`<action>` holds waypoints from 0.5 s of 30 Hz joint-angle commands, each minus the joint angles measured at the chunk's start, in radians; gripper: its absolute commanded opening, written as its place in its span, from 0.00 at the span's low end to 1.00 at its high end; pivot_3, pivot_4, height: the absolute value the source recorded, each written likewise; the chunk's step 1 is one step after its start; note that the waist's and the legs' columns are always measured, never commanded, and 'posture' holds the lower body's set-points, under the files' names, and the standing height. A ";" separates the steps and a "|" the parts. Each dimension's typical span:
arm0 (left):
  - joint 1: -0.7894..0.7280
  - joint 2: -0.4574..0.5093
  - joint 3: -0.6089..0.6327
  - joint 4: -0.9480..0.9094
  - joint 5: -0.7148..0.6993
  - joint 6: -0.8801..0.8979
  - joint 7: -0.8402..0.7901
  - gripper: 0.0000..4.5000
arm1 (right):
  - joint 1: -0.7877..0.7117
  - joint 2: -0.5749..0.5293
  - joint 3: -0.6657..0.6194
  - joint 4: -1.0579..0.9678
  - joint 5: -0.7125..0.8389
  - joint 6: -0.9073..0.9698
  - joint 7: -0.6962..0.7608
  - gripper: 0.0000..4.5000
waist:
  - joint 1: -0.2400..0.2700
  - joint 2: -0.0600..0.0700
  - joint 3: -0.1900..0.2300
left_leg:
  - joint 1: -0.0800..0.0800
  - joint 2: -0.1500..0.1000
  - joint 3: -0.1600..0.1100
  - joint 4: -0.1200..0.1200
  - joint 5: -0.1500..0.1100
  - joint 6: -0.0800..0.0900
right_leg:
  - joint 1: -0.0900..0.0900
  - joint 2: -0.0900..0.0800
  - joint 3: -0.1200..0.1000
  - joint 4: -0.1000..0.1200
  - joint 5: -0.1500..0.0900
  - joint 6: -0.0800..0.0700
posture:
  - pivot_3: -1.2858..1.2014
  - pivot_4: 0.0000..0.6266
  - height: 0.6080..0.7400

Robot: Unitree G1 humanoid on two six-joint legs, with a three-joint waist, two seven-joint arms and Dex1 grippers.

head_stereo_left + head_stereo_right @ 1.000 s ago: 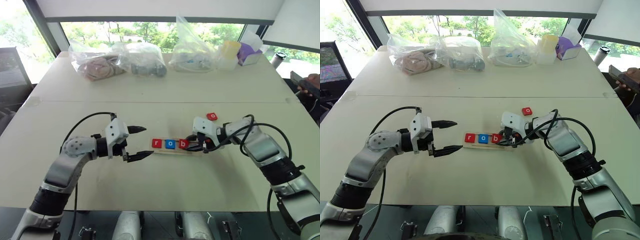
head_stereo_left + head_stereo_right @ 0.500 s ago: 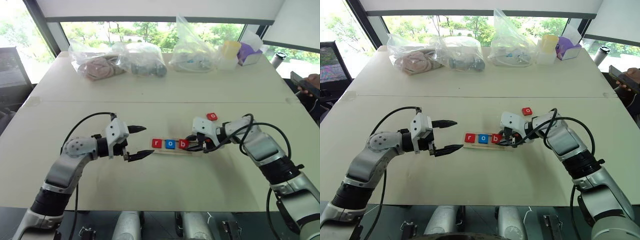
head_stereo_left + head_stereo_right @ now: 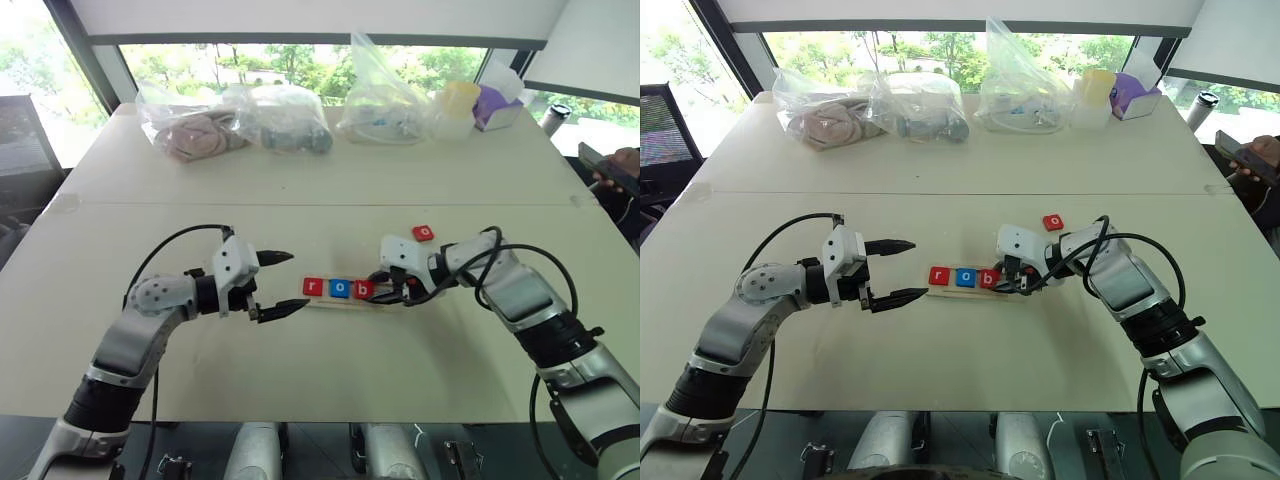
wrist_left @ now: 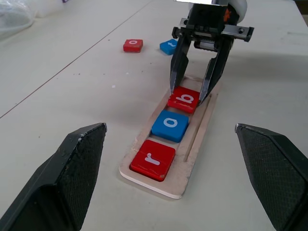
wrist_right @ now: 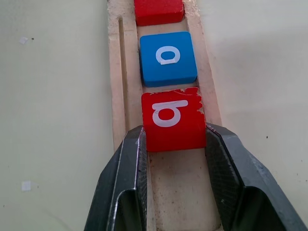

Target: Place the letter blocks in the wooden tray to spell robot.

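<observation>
Since the earlier frame your R gripper (image 4: 193, 89) has kept the same opening: fingers still stand at the two sides of the red "b" block (image 5: 172, 119), narrow gap. Can't tell if the pads still brush the block edges. Arm itself has shifted slightly left; the L side hasn't.

You've got three blocks seated in the wooden tray (image 4: 198, 148): red "r" block (image 4: 152, 158), blue "o" block (image 4: 170, 125), then the "b", in a row, running from the L gripper's end toward the R gripper. The "b" sits flat on the tray floor between the R fingers, touching or nearly touching the "o". Tray slots past the "b", under the R gripper, are bare wood.

Your L gripper (image 3: 276, 283) hovers just off the "r" end of the tray, fingers spread wide, holding nothing, pointing along the tray toward the R gripper.

Two loose blocks lie on the table (image 3: 330, 180) beyond the R gripper, away from the tray: a red "o" block (image 4: 133, 45) and a blue block (image 4: 169, 46) beside it, partly behind the R gripper; its letter isn't readable.

Far edge of the table: plastic bags (image 3: 285, 115), well apart from both grippers.
</observation>
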 commanded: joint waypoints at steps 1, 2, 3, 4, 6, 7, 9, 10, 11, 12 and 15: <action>0.000 -0.001 0.008 -0.035 0.000 -0.015 0.006 1.00 | -0.028 0.009 -0.002 -0.015 -0.007 -0.009 0.002 0.79 | 0.000 0.000 0.000 | 0.000 0.000 0.000 0.000 0.000 0.000 | 0.000 0.000 0.000 0.000 0.000 0.000 | 0.52 0.24 1.00; 0.001 -0.001 0.008 -0.035 0.000 -0.015 0.006 1.00 | -0.029 0.011 -0.002 -0.014 -0.009 -0.009 0.003 0.90 | 0.000 0.000 0.000 | 0.000 0.000 0.000 0.000 0.000 0.000 | 0.000 0.000 0.000 0.000 0.000 0.000 | 0.52 0.24 1.00; 0.001 -0.001 0.009 -0.036 0.000 -0.014 0.007 1.00 | -0.031 0.014 -0.001 -0.013 -0.011 -0.009 0.004 0.99 | 0.000 0.000 0.000 | 0.000 0.000 0.000 0.000 0.000 0.000 | 0.000 0.000 0.000 0.000 0.000 0.000 | 0.52 0.24 1.00; 0.002 -0.001 0.009 -0.036 0.000 -0.014 0.009 1.00 | -0.033 0.015 -0.001 -0.013 -0.012 -0.010 0.004 0.99 | 0.000 0.000 0.000 | 0.000 0.000 0.000 0.000 0.000 0.000 | 0.000 0.000 0.000 0.000 0.000 0.000 | 0.52 0.24 1.00; 0.002 -0.001 0.009 -0.036 -0.001 -0.015 0.010 1.00 | -0.037 0.016 -0.002 -0.014 -0.013 -0.008 0.006 0.99 | 0.000 0.000 0.000 | 0.000 0.000 0.000 0.000 0.000 0.000 | 0.000 0.000 0.000 0.000 0.000 0.000 | 0.52 0.24 1.00; 0.003 -0.001 0.009 -0.036 -0.001 -0.015 0.011 1.00 | -0.040 0.016 -0.006 -0.016 -0.012 -0.006 0.005 0.99 | 0.000 0.000 0.000 | 0.000 0.000 0.000 0.000 0.000 0.000 | 0.000 0.000 0.000 0.001 0.000 0.000 | 0.52 0.24 1.00; 0.004 -0.002 0.009 -0.036 0.000 -0.016 0.013 1.00 | -0.053 0.013 -0.034 -0.021 -0.003 0.002 -0.006 0.99 | 0.000 0.000 0.000 | 0.000 0.000 0.000 0.000 0.000 0.000 | 0.000 0.000 0.000 0.001 0.000 0.000 | 0.52 0.24 1.00; 0.005 -0.002 0.008 -0.037 0.001 -0.016 0.014 1.00 | -0.060 0.011 -0.054 -0.021 0.003 0.002 -0.016 0.99 | 0.000 0.000 0.000 | 0.000 0.000 0.000 0.000 0.000 0.000 | 0.000 0.000 0.000 0.001 0.000 0.000 | 0.52 0.24 1.00; 0.006 -0.003 0.008 -0.038 0.001 -0.017 0.015 1.00 | -0.064 0.010 -0.067 -0.020 0.007 0.002 -0.023 0.99 | 0.000 0.000 0.000 | 0.000 0.000 0.000 0.000 0.000 0.000 | 0.000 0.000 0.000 0.001 0.000 0.000 | 0.52 0.24 1.00; 0.008 -0.004 0.007 -0.039 0.001 -0.017 0.016 1.00 | -0.070 0.008 -0.085 -0.015 0.009 0.005 -0.040 0.99 | 0.000 0.000 0.000 | 0.000 0.000 0.000 0.000 0.000 0.000 | 0.000 0.000 0.000 0.001 0.000 0.000 | 0.52 0.24 1.00; 0.010 -0.007 0.005 -0.040 0.003 -0.020 0.018 1.00 | -0.086 0.013 -0.155 0.011 0.018 0.029 -0.110 0.99 | 0.001 0.000 0.000 | 0.000 0.000 0.000 0.001 0.000 0.000 | 0.000 0.000 0.000 0.001 0.000 0.000 | 0.52 0.24 1.00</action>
